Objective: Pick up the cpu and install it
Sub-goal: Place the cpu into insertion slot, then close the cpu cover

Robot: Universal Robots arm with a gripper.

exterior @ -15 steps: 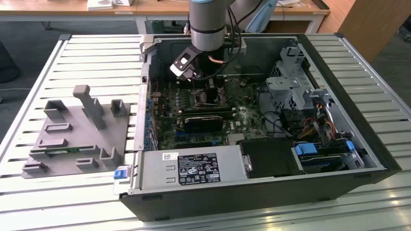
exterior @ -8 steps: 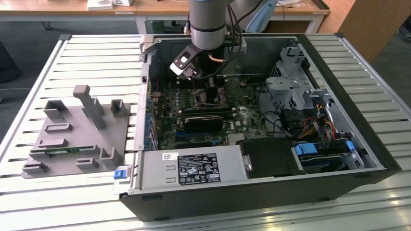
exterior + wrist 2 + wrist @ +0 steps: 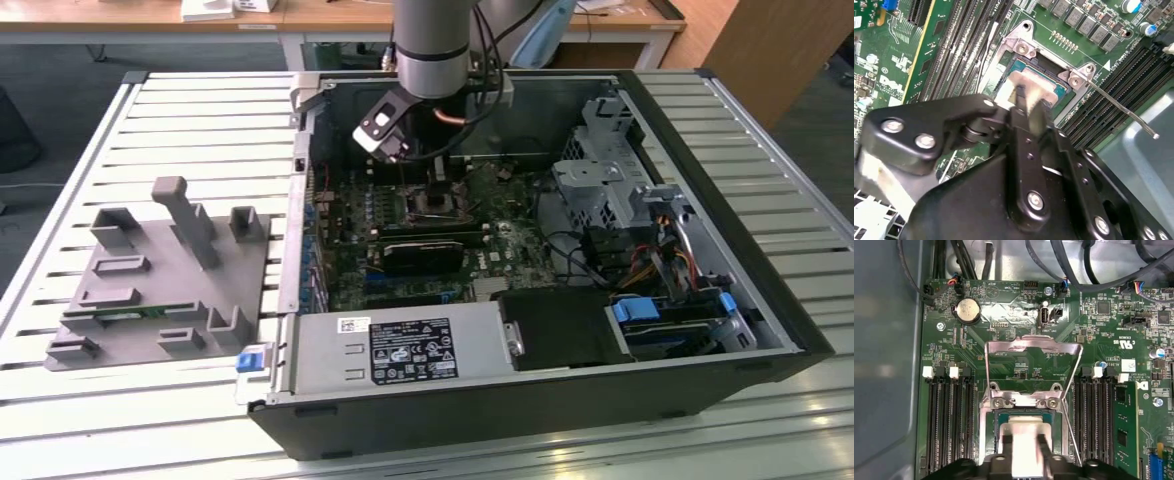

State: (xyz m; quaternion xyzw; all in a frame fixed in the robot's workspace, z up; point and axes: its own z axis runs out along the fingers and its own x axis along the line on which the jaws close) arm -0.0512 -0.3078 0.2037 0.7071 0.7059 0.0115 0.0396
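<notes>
1. The exterior view takes in one slatted table (image 3: 134,120) carrying one open computer case (image 3: 534,330), with one grey fixture (image 3: 160,280) at the exterior view's left.
2. The first wrist view shows one motherboard (image 3: 1004,305) and one raised socket frame (image 3: 1029,347).
3. In both wrist views the gripper (image 3: 1024,440) (image 3: 1021,100) has its fingers parted over the one cpu (image 3: 1025,455) (image 3: 1006,85), which is at the socket (image 3: 1004,415). Whether it is seated I cannot tell.
4. The first wrist view also shows one coin cell (image 3: 968,310).

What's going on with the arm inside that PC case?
The robot arm's gripper reaches down into the open black computer case and is half open over the small flat silvery-grey square cpu. The chip lies right at the square socket on the green motherboard, where the metal retention frame is flipped up. Whether the chip is fully seated in the socket cannot be told.
</notes>
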